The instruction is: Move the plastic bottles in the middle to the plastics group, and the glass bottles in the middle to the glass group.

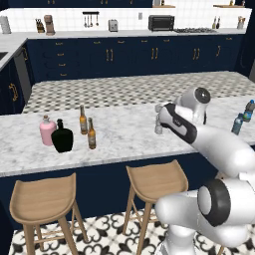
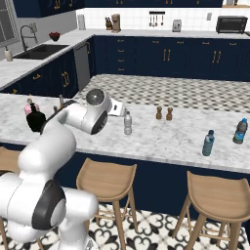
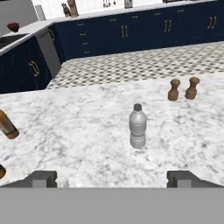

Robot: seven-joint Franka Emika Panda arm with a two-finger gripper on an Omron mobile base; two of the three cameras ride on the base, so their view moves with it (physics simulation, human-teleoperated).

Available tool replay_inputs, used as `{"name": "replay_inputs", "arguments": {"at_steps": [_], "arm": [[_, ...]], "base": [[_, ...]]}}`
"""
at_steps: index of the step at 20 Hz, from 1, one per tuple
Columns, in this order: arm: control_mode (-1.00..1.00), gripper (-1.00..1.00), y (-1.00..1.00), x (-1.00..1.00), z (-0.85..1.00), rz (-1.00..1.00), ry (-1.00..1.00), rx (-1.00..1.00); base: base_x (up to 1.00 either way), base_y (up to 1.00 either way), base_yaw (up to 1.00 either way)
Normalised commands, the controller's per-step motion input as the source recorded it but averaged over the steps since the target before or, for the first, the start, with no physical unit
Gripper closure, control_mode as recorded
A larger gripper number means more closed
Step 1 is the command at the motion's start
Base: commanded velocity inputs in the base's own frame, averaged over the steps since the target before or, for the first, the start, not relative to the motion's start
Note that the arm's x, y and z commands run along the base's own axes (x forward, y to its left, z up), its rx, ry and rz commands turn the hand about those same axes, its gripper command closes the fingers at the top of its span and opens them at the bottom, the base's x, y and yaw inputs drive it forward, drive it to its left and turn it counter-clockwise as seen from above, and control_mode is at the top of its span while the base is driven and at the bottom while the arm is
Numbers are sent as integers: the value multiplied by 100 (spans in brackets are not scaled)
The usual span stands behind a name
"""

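Plastic bottle [image 3: 138, 127] stands upright mid-surface [image 3: 87, 131], ahead of the spread, empty pincer [image 3: 112, 178]. Likely light, thin-walled and easily tipped; a gentle grasp around the ribbed body seems best.

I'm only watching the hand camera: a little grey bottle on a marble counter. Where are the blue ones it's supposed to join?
Observer: Two blue-capped bottles stand far along the counter, to the right of the grey bottle.
Operator: And what's at the other end?
Observer: A pink bottle, a squat black bottle and two brown beer bottles are clustered together there.
Operator: Anything below the counter?
Observer: Two wooden stools stand in front of it.
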Motion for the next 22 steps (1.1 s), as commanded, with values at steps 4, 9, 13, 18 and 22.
{"name": "replay_inputs", "arguments": {"at_steps": [4,9,13,18,22], "arm": [[-100,-100,-45,3,-13,0,0,0],[-100,-100,-31,28,-5,0,0,0],[-100,-100,-9,50,-7,0,0,0],[-100,-100,-1,50,-22,0,0,0],[-100,-100,-1,29,-35,0,0,-3]], "base": [[0,0,0],[0,0,0],[0,0,0],[0,0,0],[0,0,0]]}}
